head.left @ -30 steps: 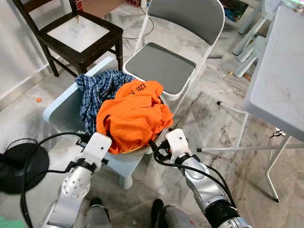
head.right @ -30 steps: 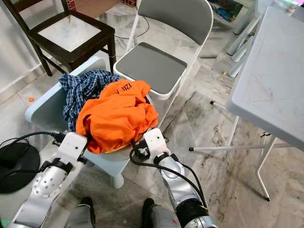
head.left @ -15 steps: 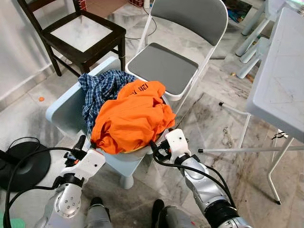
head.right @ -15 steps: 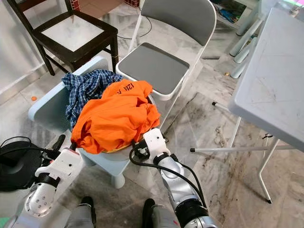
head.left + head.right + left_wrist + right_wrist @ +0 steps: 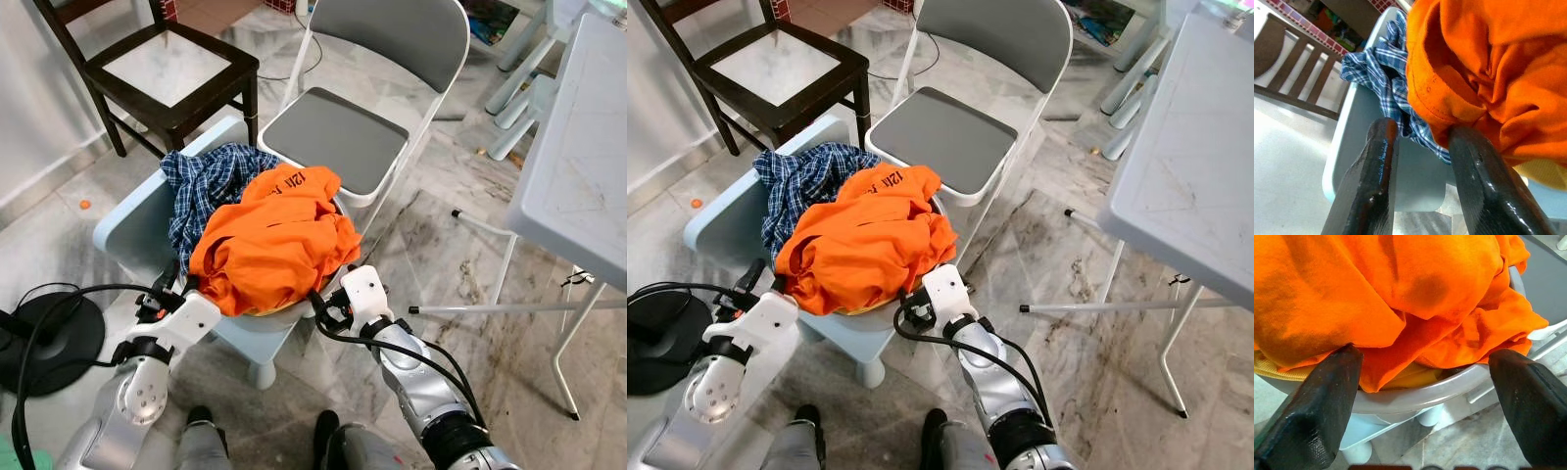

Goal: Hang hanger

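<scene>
no hanger can be made out among the clothes; what lies before the grippers is a heap of laundry. orange shirt (image 5: 274, 240) piled on top of a blue plaid shirt (image 5: 206, 186), both in a grey basin (image 5: 1449, 387) set on a pale blue plastic chair (image 5: 132, 220). a bit of yellow cloth (image 5: 1410, 378) peeks from under the orange at the basin rim. left gripper (image 5: 1420, 142) at the near left edge of the pile, fingers a narrow way apart, holding nothing; one fingertip (image 5: 1464, 139) touches the orange hem, the other finger (image 5: 1382, 132) sits just beside the plaid cloth. right gripper (image 5: 1425, 360) at the near right edge of the basin, fingers spread wide, the orange folds and the rim between them, nothing clamped; from the head view its white wrist housing (image 5: 362, 292) sits against the basin edge below the orange shirt. writing: dark print on the orange shirt near its top, upside down to the camera, partly folded, reads roughly "121" with more that is not legible. behind the pile a white folding chair (image 5: 338, 137) with grey seat, a dark wooden chair (image 5: 171, 73) to its left, a white table (image 5: 578, 166) on the right, marble floor (image 5: 441, 264), a black round base (image 5: 49, 343) at lower left.
</scene>
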